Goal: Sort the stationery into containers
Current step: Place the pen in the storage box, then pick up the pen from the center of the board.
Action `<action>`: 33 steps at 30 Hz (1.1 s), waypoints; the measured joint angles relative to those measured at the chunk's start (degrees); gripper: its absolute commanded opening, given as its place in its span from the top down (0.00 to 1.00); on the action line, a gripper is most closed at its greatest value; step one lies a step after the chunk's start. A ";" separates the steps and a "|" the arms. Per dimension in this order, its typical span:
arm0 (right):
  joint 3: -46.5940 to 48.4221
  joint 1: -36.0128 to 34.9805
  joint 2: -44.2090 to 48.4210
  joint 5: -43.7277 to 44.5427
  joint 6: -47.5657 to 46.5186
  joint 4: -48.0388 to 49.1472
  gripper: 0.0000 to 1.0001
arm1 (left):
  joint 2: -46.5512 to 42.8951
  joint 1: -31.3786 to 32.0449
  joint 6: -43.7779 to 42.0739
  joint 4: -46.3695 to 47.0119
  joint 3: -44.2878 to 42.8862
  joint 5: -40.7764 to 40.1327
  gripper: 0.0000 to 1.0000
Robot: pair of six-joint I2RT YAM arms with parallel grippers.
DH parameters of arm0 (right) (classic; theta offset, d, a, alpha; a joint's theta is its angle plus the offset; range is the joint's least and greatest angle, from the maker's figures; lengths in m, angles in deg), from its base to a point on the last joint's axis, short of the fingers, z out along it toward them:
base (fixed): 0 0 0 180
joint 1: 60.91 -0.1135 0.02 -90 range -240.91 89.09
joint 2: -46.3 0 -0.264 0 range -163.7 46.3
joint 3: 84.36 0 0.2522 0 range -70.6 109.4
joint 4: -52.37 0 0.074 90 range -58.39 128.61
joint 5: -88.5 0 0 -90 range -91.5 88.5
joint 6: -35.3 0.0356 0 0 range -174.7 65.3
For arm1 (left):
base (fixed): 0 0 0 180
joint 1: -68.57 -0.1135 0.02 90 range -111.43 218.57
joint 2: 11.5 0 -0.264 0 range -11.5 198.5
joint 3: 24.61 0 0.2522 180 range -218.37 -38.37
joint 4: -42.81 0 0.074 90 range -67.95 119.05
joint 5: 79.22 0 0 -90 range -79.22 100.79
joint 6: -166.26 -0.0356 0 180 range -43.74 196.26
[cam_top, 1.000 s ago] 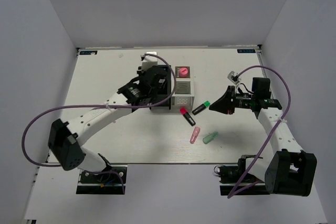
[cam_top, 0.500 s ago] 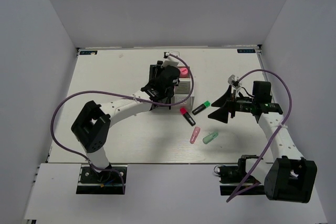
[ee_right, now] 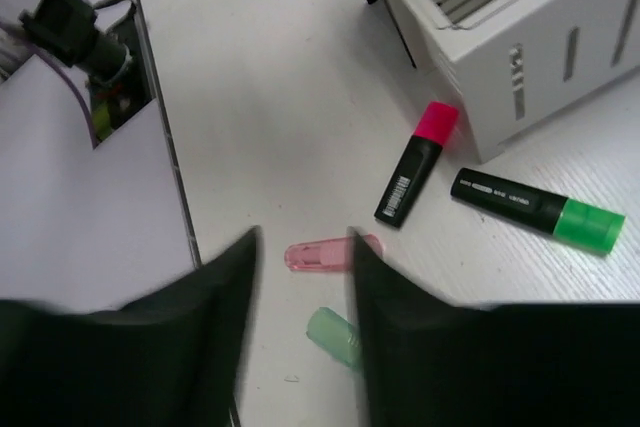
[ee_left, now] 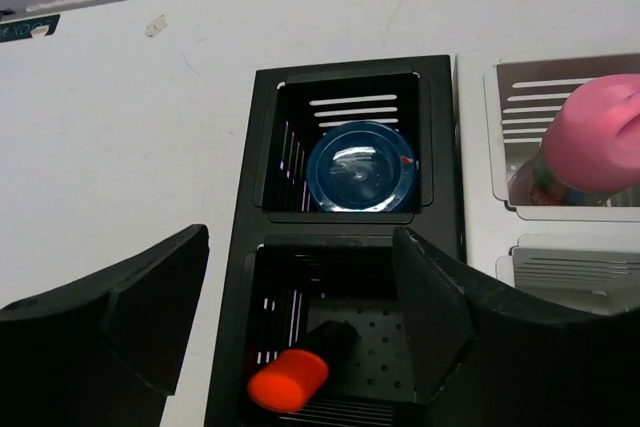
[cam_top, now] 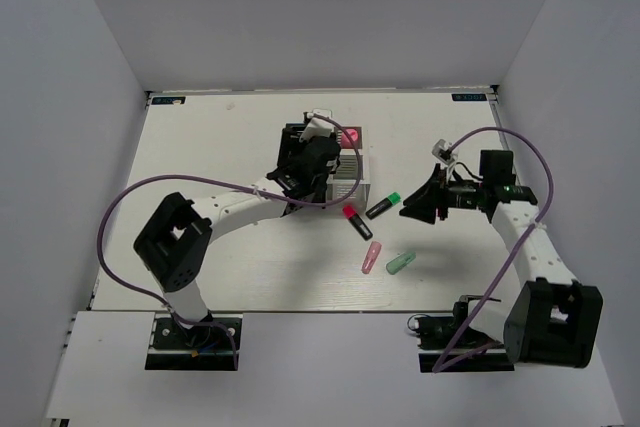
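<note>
My left gripper (ee_left: 300,322) is open and empty above the black organiser (ee_left: 240,247); in the top view it (cam_top: 312,162) hides most of that organiser. An orange-capped marker (ee_left: 295,372) lies in the near black cell and a blue pot (ee_left: 360,167) in the far one. A pink tube (ee_left: 595,142) stands in the white organiser (cam_top: 348,187). My right gripper (ee_right: 300,297) is open above the table, beyond the pink capsule (ee_right: 330,252) and the mint capsule (ee_right: 335,332). A red-capped marker (ee_right: 415,177) and a green-capped marker (ee_right: 535,209) lie by the white organiser (ee_right: 520,27).
The loose pieces lie near the organisers and my right gripper (cam_top: 420,205): red-capped marker (cam_top: 357,221), green-capped marker (cam_top: 384,205), pink capsule (cam_top: 372,256), mint capsule (cam_top: 401,263). White walls close the table on three sides.
The left arm has folded in and its gripper has shifted right and farther over the organisers. The right gripper dipped and spread, then came back up a little.
</note>
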 measured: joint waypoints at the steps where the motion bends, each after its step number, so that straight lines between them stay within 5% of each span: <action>1: 1.60 0.00 -1.60 0.39 -2.10 -2.03 0.82 | -0.13 0.00 0.28 -0.33 0.00 0.15 0.15; 2: 3.65 0.00 -3.56 1.05 -4.39 -4.02 0.97 | -0.26 0.00 0.46 -0.66 -0.11 0.26 0.18; 3: 5.90 0.00 -5.35 1.70 -7.28 -6.32 0.97 | -0.50 0.00 0.72 -1.18 -0.33 0.55 0.28; 4: 8.11 0.00 -6.99 2.19 -11.02 -8.90 0.97 | -0.81 0.00 1.16 -1.84 -0.55 0.87 0.78; 5: 10.34 0.00 -8.46 2.80 -16.55 -11.63 0.94 | -1.20 0.00 1.66 -2.62 -0.92 1.14 1.00; 6: 12.90 0.00 -10.32 3.56 -24.41 -15.37 0.71 | -1.73 0.04 1.73 -4.00 -1.55 1.44 1.00; 9: 17.86 0.00 -15.87 6.95 -47.17 -25.97 0.47 | -4.35 0.48 4.39 -10.99 -4.61 4.07 1.00; 11: 20.44 -0.07 -20.50 10.10 -59.41 -31.71 0.41 | -7.58 1.07 6.75 -16.52 -6.14 7.67 0.57; 15: 28.37 -0.26 -31.95 16.35 -76.54 -40.85 0.40 | -17.90 3.43 11.63 -28.94 -5.01 15.82 0.25; 25: 29.99 -5.66 -38.49 24.13 -86.93 -29.29 0.38 | -49.57 6.32 19.54 -47.74 22.99 20.74 0.21; 33: 30.58 -10.54 -46.62 29.64 -86.88 -23.47 0.38 | -66.03 6.34 23.10 -55.30 31.36 20.52 0.19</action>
